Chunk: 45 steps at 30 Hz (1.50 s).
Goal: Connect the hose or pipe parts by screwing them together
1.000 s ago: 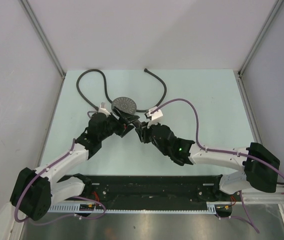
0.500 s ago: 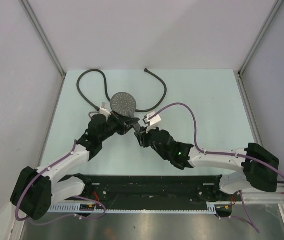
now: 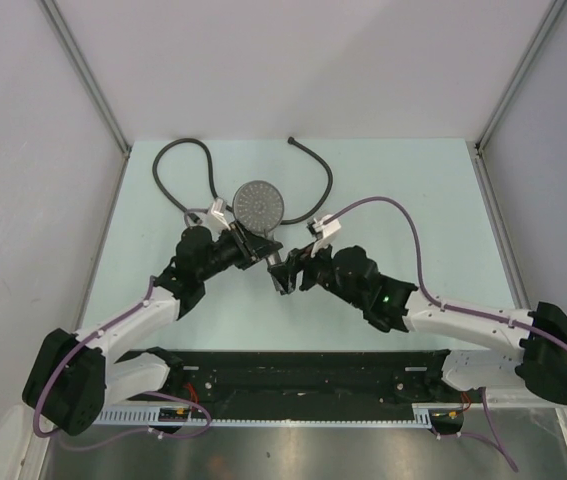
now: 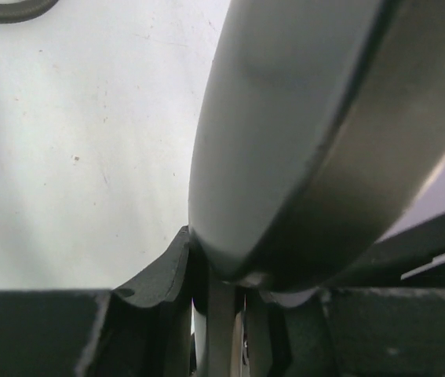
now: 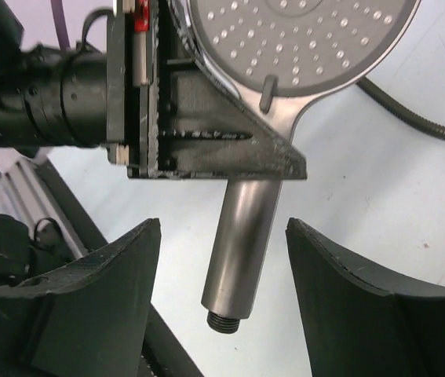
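Observation:
The dark grey shower head (image 3: 258,203) is lifted off the table, its dotted face (image 5: 300,39) turned upward. My left gripper (image 3: 252,244) is shut on the upper handle, just below the head. The head's grey back (image 4: 300,141) fills the left wrist view, with the handle (image 4: 222,330) pinched between the fingers. My right gripper (image 3: 286,268) is open. Its fingers (image 5: 104,298) stand either side of the lower handle (image 5: 242,243) without touching it. The threaded end (image 5: 222,320) is bare. The long dark hose (image 3: 178,150) lies looped at the back of the table, with one end (image 3: 293,141) near the rear edge.
Purple cables (image 3: 383,205) arch over the right arm. A black rail (image 3: 303,375) runs along the near edge between the arm bases. Grey walls and metal posts (image 3: 93,90) close in the pale green table (image 3: 433,200) on three sides.
The left gripper has shut on the handle. The right gripper has opened off the handle and its arm has drawn back to the right. The shower head has shifted slightly up and right.

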Each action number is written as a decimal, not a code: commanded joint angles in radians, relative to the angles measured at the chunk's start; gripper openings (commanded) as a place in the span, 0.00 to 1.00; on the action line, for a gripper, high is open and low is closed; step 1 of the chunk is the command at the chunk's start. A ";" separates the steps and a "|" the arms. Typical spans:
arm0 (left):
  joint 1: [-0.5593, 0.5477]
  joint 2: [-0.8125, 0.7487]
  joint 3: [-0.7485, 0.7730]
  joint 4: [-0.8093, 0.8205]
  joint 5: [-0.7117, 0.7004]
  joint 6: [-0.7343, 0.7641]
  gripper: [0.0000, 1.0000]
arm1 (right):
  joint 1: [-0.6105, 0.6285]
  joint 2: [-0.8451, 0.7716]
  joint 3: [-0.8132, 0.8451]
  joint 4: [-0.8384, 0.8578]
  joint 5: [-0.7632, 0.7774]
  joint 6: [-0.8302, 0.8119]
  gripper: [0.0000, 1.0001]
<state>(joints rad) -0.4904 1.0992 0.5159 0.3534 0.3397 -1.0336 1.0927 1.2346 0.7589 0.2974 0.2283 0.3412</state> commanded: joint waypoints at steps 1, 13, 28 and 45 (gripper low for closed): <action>0.000 -0.009 0.024 0.173 0.090 0.116 0.00 | -0.068 -0.052 0.007 -0.049 -0.178 0.071 0.70; -0.008 0.027 0.032 0.344 0.240 0.126 0.01 | -0.169 0.016 -0.001 -0.051 -0.435 0.100 0.63; -0.025 -0.010 -0.040 0.628 0.242 -0.003 0.25 | -0.238 -0.069 -0.101 0.190 -0.589 0.249 0.00; -0.056 0.016 -0.050 0.687 0.209 -0.045 0.44 | -0.238 -0.098 -0.127 0.256 -0.523 0.344 0.00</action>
<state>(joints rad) -0.5243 1.1313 0.4648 0.9379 0.5488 -1.0664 0.8600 1.1633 0.6353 0.4927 -0.3267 0.6674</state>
